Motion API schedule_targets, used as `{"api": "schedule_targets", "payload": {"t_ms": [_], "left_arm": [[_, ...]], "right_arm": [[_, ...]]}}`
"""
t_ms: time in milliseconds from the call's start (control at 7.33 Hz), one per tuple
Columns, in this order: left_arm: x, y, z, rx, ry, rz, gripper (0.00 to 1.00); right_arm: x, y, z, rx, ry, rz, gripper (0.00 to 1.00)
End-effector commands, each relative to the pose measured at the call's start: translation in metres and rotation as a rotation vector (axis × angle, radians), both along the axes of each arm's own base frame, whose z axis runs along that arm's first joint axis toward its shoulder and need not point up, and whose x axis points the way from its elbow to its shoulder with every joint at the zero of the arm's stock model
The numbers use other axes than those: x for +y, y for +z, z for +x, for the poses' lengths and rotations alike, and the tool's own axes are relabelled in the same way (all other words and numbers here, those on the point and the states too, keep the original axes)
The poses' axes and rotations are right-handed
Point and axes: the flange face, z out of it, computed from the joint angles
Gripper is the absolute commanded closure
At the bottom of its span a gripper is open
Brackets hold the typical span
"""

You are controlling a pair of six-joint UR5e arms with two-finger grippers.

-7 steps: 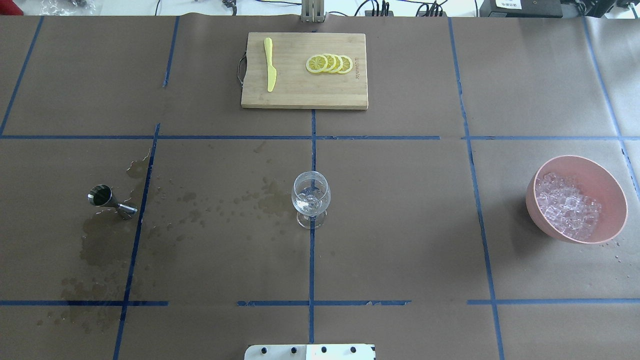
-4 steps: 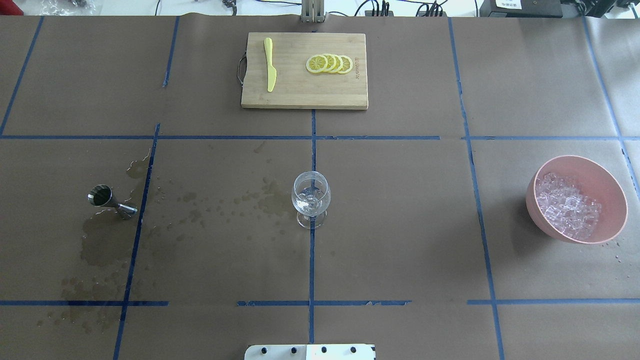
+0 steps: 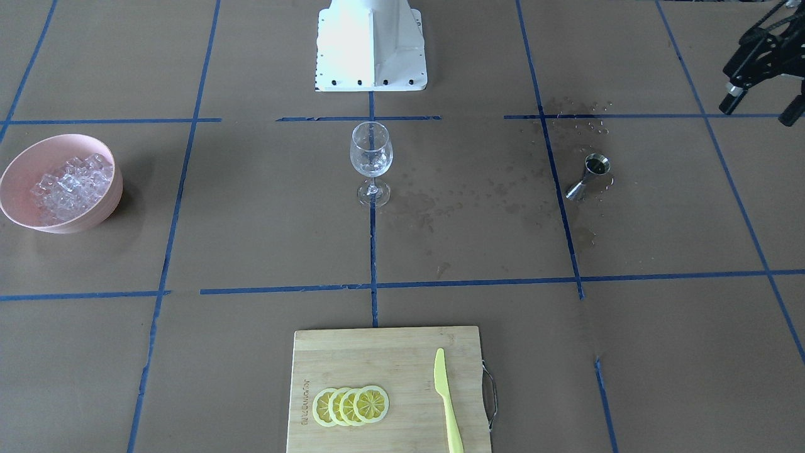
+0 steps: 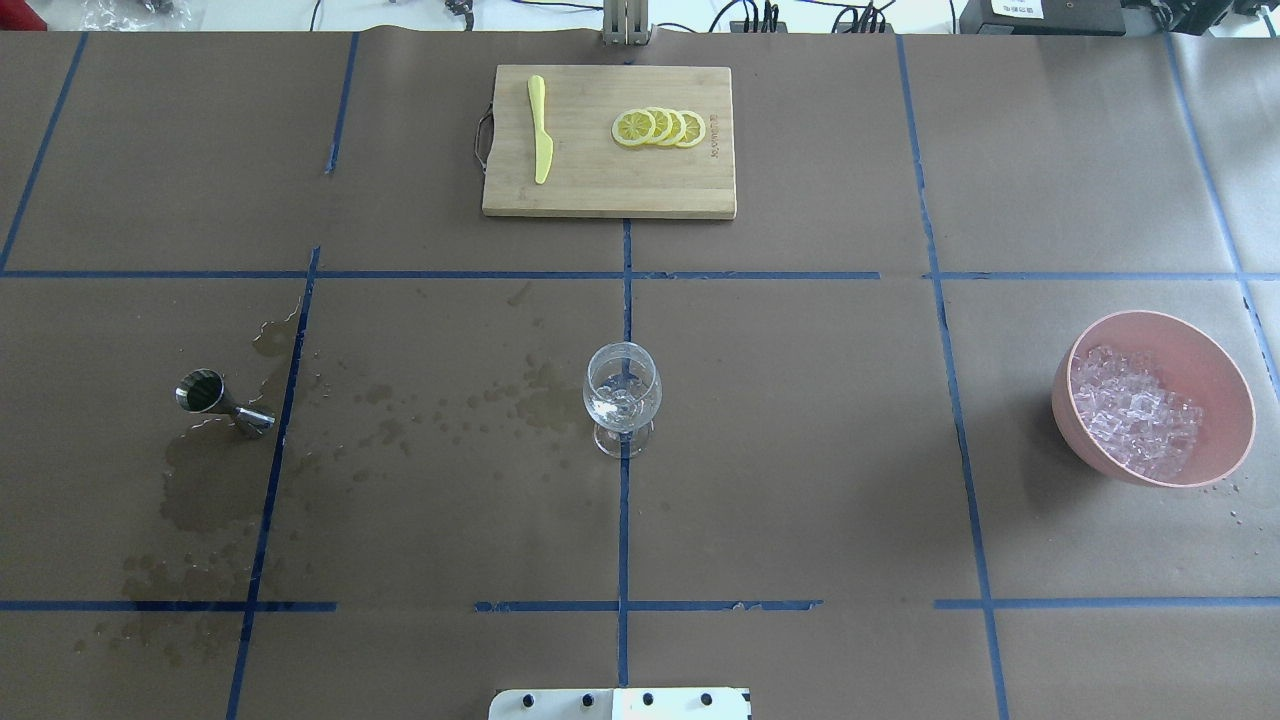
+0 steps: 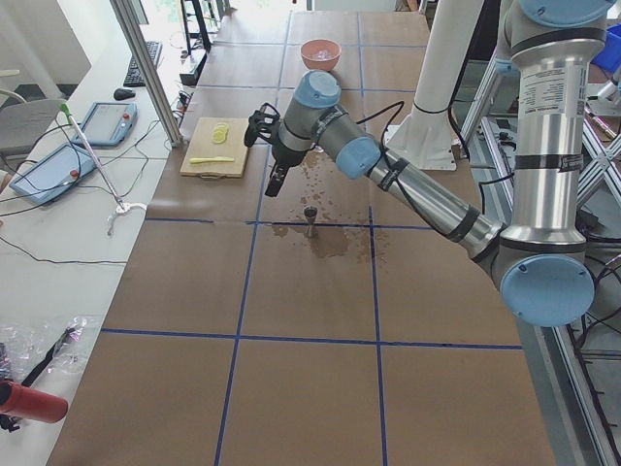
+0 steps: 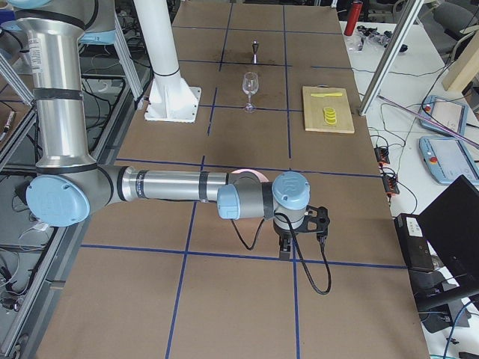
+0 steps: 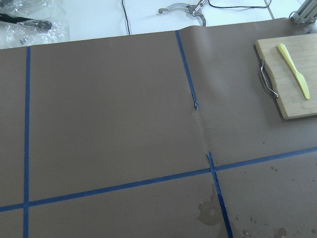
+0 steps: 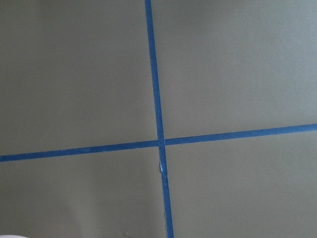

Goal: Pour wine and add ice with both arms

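Left gripper [image 3: 761,108] hangs over the table's left part, well apart from the jigger [image 4: 222,402]. Its fingers look spread with nothing between them. The left arm [image 5: 388,170] reaches out across the table. The jigger stands upright on a wet patch [image 4: 200,490], and smaller splashes trail toward the centre. The glass [image 4: 622,395] is upright at mid-table on a tape line. The wine [image 4: 618,408] is a small clear pool low in the glass's bowl; can't tell if any cubes are in it. At the far side is the board [image 4: 600,190], with the knife [image 4: 540,130] on its left part and the lemon slices [image 4: 660,128] overlapping on its right. The pink bowl [image 4: 1225,365] is at right, with the ice [image 4: 1135,410] heaped inside. Right arm [image 6: 172,185] stretches past the bowl. The right gripper [image 6: 287,250] points down beyond it over bare table. Only the side view shows its fingers, and they are open.
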Motion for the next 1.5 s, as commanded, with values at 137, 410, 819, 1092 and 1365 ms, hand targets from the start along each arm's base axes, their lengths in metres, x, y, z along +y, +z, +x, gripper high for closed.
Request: {"api": "schedule_targets", "payload": {"t_ms": [137, 410, 819, 1092, 1365], "left_arm": [[0.075, 0.01, 0.065, 0.087, -0.091, -0.022, 0.05], [0.101, 0.032, 0.088, 0.064, -0.139, -0.005, 0.05], [0.134, 0.049, 0.16, 0.063, -0.266, -0.032, 0.05], [0.168, 0.088, 0.224, 0.043, -0.368, -0.021, 0.05], [0.168, 0.118, 0.252, 0.02, -0.456, 0.031, 0.05]], "right_arm": [[-0.001, -0.002, -0.002, -0.003, 0.002, -0.002, 0.0], [-0.001, -0.004, -0.003, -0.023, -0.001, 0.0, 0.0], [-0.002, -0.011, -0.006, -0.055, 0.006, -0.004, 0.0], [-0.007, -0.031, -0.011, -0.058, 0.011, 0.013, 0.0], [-0.008, -0.073, -0.034, -0.066, 0.048, -0.002, 0.0]]}}
